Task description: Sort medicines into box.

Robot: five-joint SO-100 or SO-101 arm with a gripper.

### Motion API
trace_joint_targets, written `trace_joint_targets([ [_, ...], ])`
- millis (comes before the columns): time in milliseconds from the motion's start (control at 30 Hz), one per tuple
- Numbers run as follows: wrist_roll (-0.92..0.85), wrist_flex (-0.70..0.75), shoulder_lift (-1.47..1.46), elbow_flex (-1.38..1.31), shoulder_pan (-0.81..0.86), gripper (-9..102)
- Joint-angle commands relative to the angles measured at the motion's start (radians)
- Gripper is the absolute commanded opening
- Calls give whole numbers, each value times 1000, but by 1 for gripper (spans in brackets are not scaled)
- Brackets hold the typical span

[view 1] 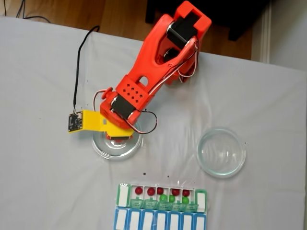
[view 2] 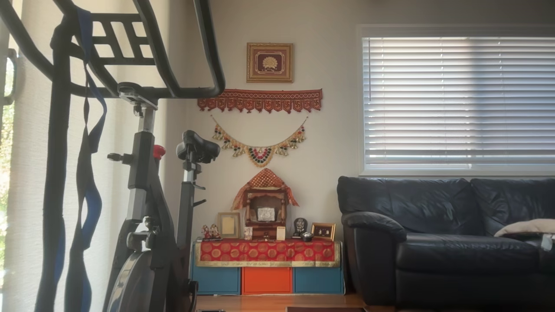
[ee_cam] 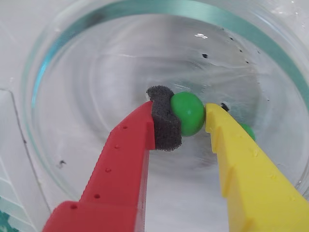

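The pincer (ee_cam: 193, 118) grips a green ball (ee_cam: 188, 113) in the glass dish (ee_cam: 72, 159); the box (view 1: 162, 196) already holds nearly all medicines.

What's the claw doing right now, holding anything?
Claw: closed on a green ball, pinched between the foam pad and the yellow finger, inside the glass dish.

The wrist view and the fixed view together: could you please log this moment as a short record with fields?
gripper: shut on green ball, black foam pad on the red finger
second green ball: behind the yellow finger
location: inside left glass dish in the fixed view
right glass dish: holds nothing visible
organiser: five red balls, about three green balls visible
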Motion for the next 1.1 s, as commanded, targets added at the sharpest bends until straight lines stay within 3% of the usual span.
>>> trace_joint_targets([
  [0,84,-3,44,-160,-32,1],
  [267,267,72,-29,-439,-109,1],
  [1067,456,167,-51,-557,-376,1],
])
